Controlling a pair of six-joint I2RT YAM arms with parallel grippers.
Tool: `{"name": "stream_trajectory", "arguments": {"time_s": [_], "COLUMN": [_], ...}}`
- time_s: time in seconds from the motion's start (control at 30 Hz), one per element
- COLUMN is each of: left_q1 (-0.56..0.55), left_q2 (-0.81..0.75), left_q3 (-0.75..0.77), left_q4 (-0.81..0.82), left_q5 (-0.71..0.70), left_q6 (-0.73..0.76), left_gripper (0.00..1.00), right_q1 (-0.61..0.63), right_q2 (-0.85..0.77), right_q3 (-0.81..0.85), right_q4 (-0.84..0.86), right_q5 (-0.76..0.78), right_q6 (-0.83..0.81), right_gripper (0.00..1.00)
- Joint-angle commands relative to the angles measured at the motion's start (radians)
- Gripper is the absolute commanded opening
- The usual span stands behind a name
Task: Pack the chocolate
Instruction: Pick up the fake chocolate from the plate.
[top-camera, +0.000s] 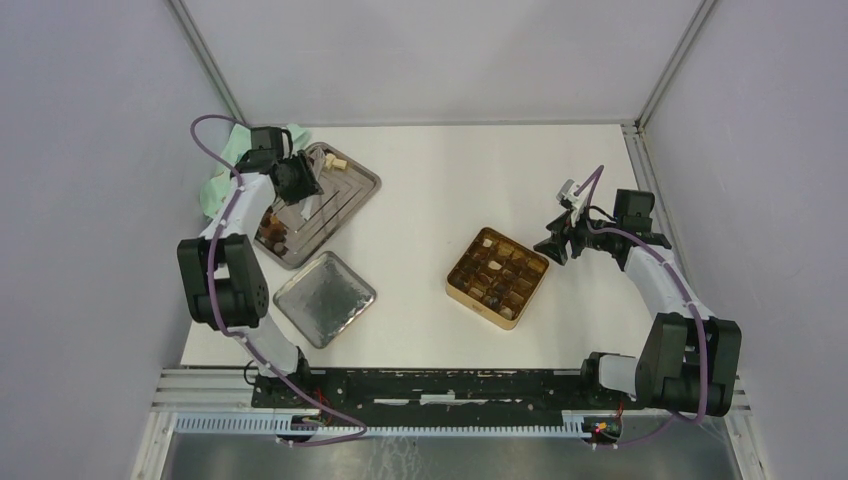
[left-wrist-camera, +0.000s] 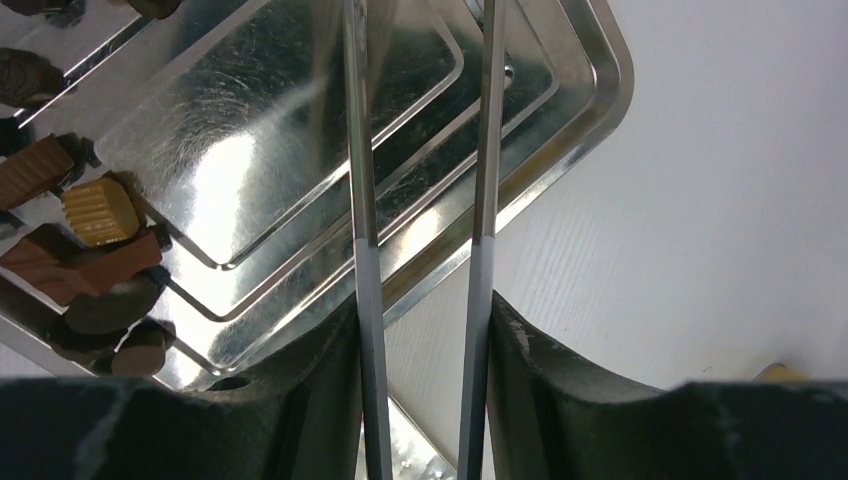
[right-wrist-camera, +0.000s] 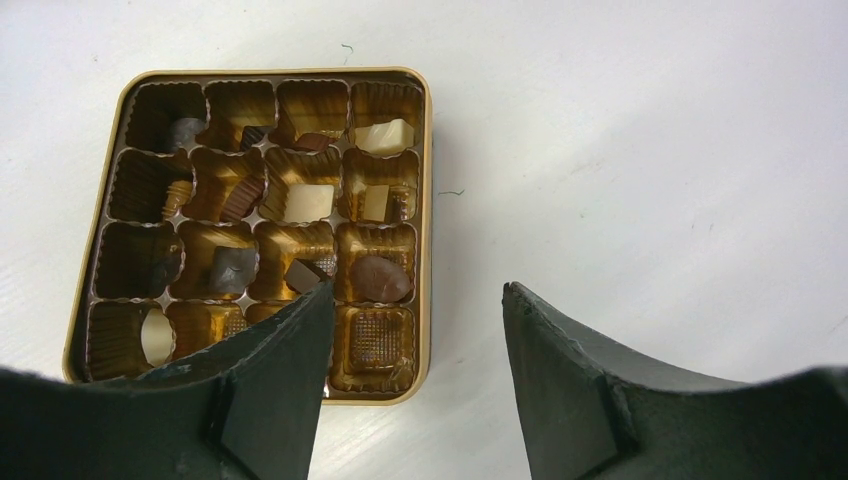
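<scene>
On the pick step, I reckon. Left gripper (left-wrist-camera: 422, 40), thin fingers partly apart and empty, hangs over a bare stretch of the metal tray (left-wrist-camera: 590, 110). The loose chocolate (left-wrist-camera: 100, 250) sits off to one side of it. Next I need to shift over and pinch one piece. Right gripper (right-wrist-camera: 417, 300) waits wide and empty by the part-filled gold tin (right-wrist-camera: 428, 200).

No legible lettering on tin (right-wrist-camera: 428, 230), trays (left-wrist-camera: 592, 88) or chocolate (right-wrist-camera: 380, 278)
</scene>
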Motion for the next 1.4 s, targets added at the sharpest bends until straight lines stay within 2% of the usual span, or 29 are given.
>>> {"name": "stream_trajectory", "arguments": {"time_s": [0.0, 0.3, 0.7, 0.97, 1.2, 1.37], "left_q1": [0.005, 0.02, 0.033, 0.033, 0.031, 0.032], "left_q2": [0.073, 0.212, 0.323, 0.251, 0.125, 0.04], "left_q3": [0.114, 0.24, 0.344, 0.25, 0.102, 0.026], "left_q4": [0.006, -0.015, -0.054, -0.051, -0.037, -0.032], "left_q5": [0.02, 0.051, 0.094, 0.167, 0.214, 0.198], "left_q6": [0.033, 0.074, 0.082, 0.06, 0.04, 0.037], "left_gripper": [0.5, 0.49, 0.41, 0.38, 0.38, 0.4], "right_q1": [-0.003, -0.003, -0.003, -0.003, -0.003, -0.003], "right_q2": [-0.017, -0.006, 0.012, 0.014, 0.012, 0.008], "right_q3": [0.002, 0.002, 0.008, 0.011, 0.013, 0.013], "right_q4": [-0.002, -0.003, -0.017, -0.023, -0.026, -0.028], "right_q5": [-0.028, -0.028, -0.026, -0.031, -0.038, -0.042], "right_q6": [-0.014, -0.018, -0.031, -0.033, -0.032, -0.031], "right_gripper": [0.68, 0.68, 0.68, 0.68, 0.68, 0.68]}}
